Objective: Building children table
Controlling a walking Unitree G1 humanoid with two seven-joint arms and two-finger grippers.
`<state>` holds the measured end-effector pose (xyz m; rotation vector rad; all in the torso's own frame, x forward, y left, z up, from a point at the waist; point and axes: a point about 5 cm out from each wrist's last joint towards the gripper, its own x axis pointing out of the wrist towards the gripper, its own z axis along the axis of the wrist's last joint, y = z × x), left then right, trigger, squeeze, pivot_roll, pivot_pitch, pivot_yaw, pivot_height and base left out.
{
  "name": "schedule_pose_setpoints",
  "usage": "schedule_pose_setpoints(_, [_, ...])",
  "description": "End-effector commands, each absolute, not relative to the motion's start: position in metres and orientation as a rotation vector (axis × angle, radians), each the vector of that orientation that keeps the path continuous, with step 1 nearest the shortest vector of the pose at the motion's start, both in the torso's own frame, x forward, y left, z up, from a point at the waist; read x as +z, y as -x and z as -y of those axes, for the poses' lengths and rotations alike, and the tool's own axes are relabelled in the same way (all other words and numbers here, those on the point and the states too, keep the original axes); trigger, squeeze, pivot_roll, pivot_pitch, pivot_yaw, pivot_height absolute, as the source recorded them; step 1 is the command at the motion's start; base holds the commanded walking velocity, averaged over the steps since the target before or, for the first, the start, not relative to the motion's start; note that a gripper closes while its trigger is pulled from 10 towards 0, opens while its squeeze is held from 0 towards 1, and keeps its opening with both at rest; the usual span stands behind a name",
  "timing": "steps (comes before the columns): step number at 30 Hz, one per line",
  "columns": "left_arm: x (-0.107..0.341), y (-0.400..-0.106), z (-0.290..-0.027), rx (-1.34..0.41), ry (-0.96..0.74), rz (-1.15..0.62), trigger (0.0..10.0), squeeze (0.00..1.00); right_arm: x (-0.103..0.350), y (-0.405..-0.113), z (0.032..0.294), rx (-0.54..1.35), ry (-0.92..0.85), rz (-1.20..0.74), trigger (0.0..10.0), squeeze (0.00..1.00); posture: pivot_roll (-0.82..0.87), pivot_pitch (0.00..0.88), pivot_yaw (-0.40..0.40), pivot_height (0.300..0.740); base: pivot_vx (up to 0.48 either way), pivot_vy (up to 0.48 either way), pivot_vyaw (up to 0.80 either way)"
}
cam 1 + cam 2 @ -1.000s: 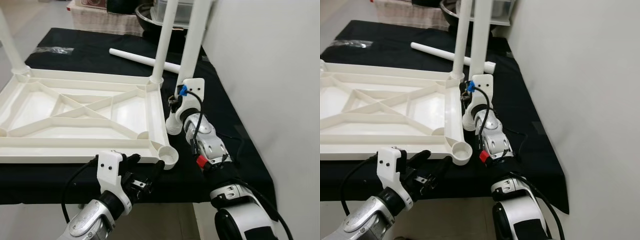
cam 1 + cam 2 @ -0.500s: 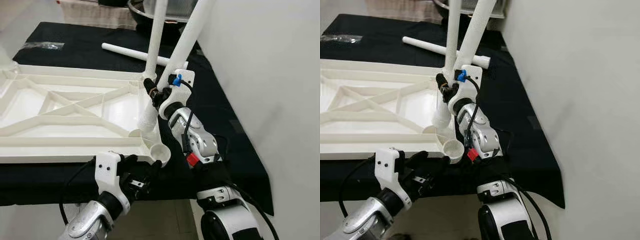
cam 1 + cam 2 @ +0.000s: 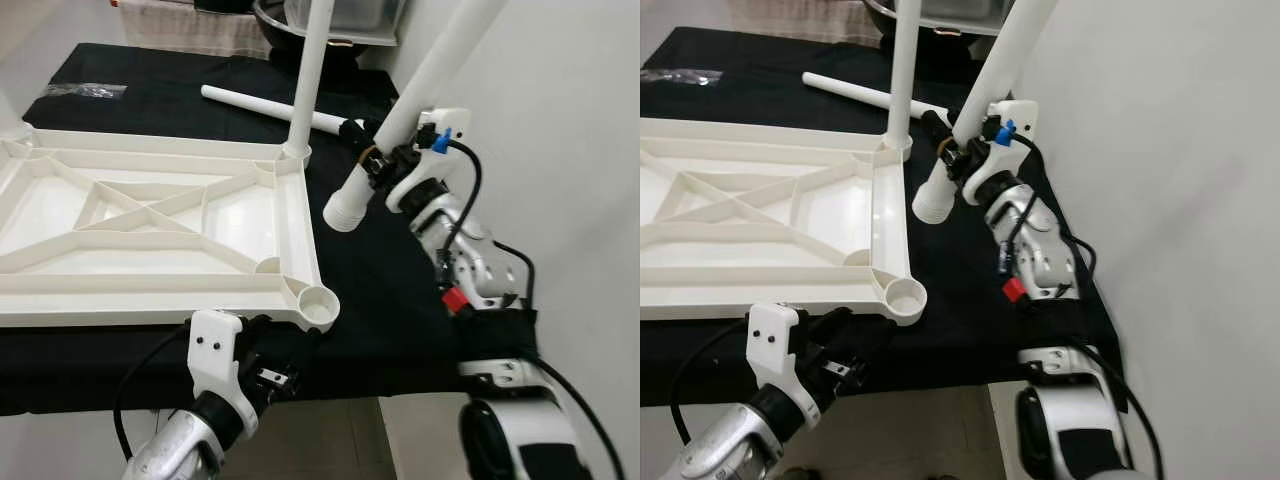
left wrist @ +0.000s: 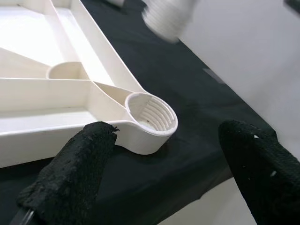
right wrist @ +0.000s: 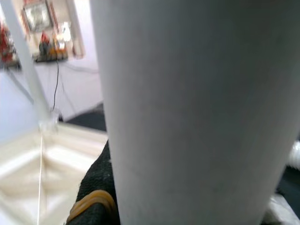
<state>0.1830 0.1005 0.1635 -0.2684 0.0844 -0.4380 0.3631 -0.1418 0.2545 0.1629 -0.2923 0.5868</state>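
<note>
The white tabletop (image 3: 150, 215) lies upside down on the black cloth. One white leg (image 3: 308, 80) stands upright in its far right corner socket. The near right corner socket (image 3: 318, 305) is empty and threaded, also seen in the left wrist view as the socket (image 4: 150, 119). My right gripper (image 3: 372, 160) is shut on a second leg (image 3: 420, 85), tilted, with its threaded end (image 3: 343, 212) hanging above the cloth to the right of the tabletop. A third leg (image 3: 265, 105) lies on the cloth at the back. My left gripper (image 3: 275, 370) is open below the table's front edge, near the empty socket, with its fingers (image 4: 70, 173) wide apart.
A white wall (image 3: 560, 120) runs close along the right side of the table. A dark bowl and a clear bin (image 3: 345, 15) stand at the back. A clear plastic bag (image 3: 85, 90) lies at the far left of the black cloth (image 3: 400, 300).
My right gripper has swung the held leg to the right, off the tabletop's right rim and out over the cloth, tilting it more. The left gripper stays under the front edge.
</note>
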Motion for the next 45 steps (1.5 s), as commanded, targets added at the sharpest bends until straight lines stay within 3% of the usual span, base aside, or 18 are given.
schedule_pose_setpoints(1, [0.160, -0.179, -0.101, -0.427, 0.239, -0.095, 10.0, 0.00, 0.254, -0.358, 0.139, 0.640, -0.132, 0.294, 10.0, 0.00, 0.07, 0.152, -0.160, 0.740, 0.000, 0.000, 0.80])
schedule_pose_setpoints(9, [0.152, -0.179, -0.100, -0.400, 0.173, -0.120, 10.0, 0.00, 0.245, -0.350, 0.138, 0.622, -0.141, 0.290, 10.0, 0.00, 0.08, 0.138, -0.151, 0.740, 0.000, 0.000, 0.80])
schedule_pose_setpoints(14, [0.148, -0.177, -0.101, -0.394, 0.151, -0.134, 10.0, 0.00, 0.245, -0.351, 0.144, 0.635, -0.151, 0.283, 10.0, 0.00, 0.09, 0.133, -0.146, 0.740, 0.000, 0.000, 0.00])
schedule_pose_setpoints(20, [0.145, -0.174, -0.103, -0.391, 0.150, -0.144, 10.0, 0.00, 0.247, -0.346, 0.156, 0.832, -0.170, 0.237, 10.0, 0.00, 0.10, 0.119, -0.130, 0.740, 0.000, 0.000, 0.00])
schedule_pose_setpoints(26, [0.143, -0.168, -0.108, -0.406, 0.137, -0.165, 10.0, 0.00, 0.244, -0.324, 0.189, 1.177, -0.193, 0.186, 10.0, 0.00, 0.12, 0.121, -0.106, 0.740, 0.000, 0.000, 0.00])
schedule_pose_setpoints(35, [0.143, -0.164, -0.113, -0.411, 0.127, -0.177, 10.0, 0.00, 0.233, -0.314, 0.189, 1.334, -0.096, 0.152, 10.0, 0.00, 0.14, 0.139, -0.091, 0.740, 0.000, 0.000, 0.00])
schedule_pose_setpoints(45, [0.146, -0.158, -0.117, -0.424, 0.111, -0.181, 10.0, 0.00, 0.225, -0.319, 0.171, 1.451, 0.031, 0.121, 10.0, 0.00, 0.16, 0.163, -0.078, 0.740, 0.000, 0.000, 0.00])
